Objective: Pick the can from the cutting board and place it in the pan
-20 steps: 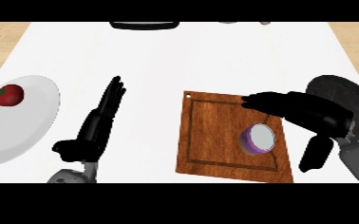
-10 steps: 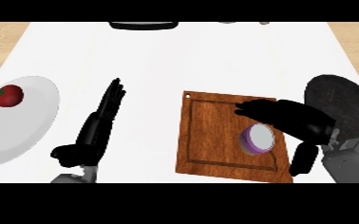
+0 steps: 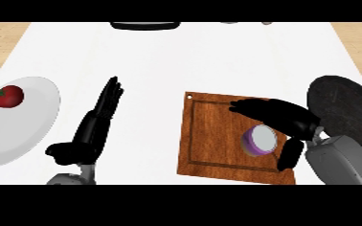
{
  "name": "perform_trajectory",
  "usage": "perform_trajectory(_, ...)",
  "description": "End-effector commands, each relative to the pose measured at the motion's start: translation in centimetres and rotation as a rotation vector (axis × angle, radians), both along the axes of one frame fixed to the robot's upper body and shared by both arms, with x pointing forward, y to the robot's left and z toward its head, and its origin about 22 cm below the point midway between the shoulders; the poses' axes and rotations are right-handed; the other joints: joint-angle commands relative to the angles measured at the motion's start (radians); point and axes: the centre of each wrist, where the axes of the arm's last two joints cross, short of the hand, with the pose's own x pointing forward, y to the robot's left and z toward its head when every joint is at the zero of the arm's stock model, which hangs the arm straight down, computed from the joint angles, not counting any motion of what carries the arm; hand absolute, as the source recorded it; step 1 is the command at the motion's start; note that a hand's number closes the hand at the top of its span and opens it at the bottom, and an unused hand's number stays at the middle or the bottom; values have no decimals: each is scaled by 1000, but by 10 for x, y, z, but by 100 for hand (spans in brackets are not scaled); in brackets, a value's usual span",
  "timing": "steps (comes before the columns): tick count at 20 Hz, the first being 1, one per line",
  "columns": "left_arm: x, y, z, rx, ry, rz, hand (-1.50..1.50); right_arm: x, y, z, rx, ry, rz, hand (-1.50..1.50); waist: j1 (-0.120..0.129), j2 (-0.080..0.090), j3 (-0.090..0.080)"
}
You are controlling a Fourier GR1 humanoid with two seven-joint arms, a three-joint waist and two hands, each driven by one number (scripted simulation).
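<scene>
A purple can [image 3: 259, 140] with a silver top stands on the brown wooden cutting board [image 3: 212, 134], at its right side. My right hand [image 3: 279, 116] hovers over the can, fingers reaching left above it and the thumb [image 3: 290, 155] hanging down to the can's right; the can sits in the gap between them, not visibly gripped. The dark pan [image 3: 338, 105] lies at the right edge, partly hidden by my right forearm. My left hand [image 3: 96, 124] rests open on the counter at the lower left, fingers straight and pointing away.
A white plate [image 3: 32, 119] with a red fruit [image 3: 10, 96] sits at the left edge. A dark object [image 3: 145, 25] lies at the counter's far edge. The white counter [image 3: 184, 62] stretches between the hands.
My right hand has slid left and closer over the can, its thumb dropping beside it. The can, board and left hand have not moved.
</scene>
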Motion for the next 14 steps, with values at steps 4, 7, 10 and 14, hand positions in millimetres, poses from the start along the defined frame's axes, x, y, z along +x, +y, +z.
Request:
perform_trajectory(4, -9, 9, 1, -14, -1, -8, 0, 7, 11, -31, -23, 22, -18, -150, 2, 0, 0)
perform_trajectory(7, 2, 12, -3, 6, -4, -12, 0, 12, 17, -55, -67, 29, -19, -150, 5, 2, 0)
perform_trajectory(10, 3, -11, 9, 11, -18, 1, 0, 2, 11, -42, -134, 63, 77, 150, 1, -1, 0)
perform_trajectory(14, -1, -11, 2, -9, 15, -11, 0, 20, 17, -56, -165, -36, 136, 150, 6, 1, 0)
